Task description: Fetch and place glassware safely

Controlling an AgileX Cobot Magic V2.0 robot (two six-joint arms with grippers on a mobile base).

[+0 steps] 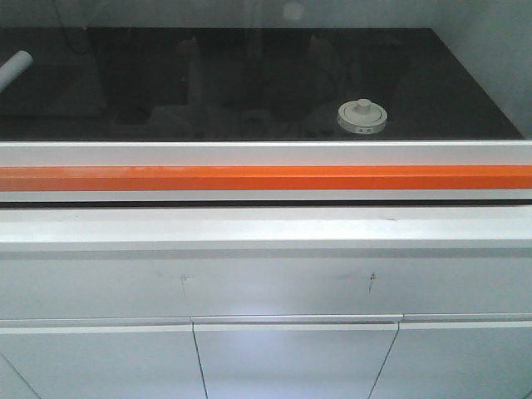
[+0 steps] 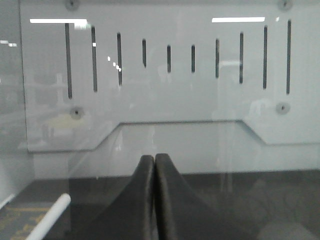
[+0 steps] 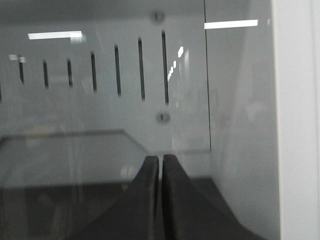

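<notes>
1. One squat glass jar (image 1: pixel 363 127) with a knobbed cream lid (image 1: pixel 363 112) sits right of centre on the dark worktop (image 1: pixel 465 91).
2. It is probably light, rigid, slick and breakable. The lid may be loose, so I would grip the body's sides, not the knob.
3. Both the left gripper (image 2: pixel 154 159) and the right gripper (image 3: pixel 160 159) have their fingers pressed together on nothing; only the left wrist view shows part of the jar.
4. At far left lies a white tube (image 1: pixel 15 68), well apart.
</notes>
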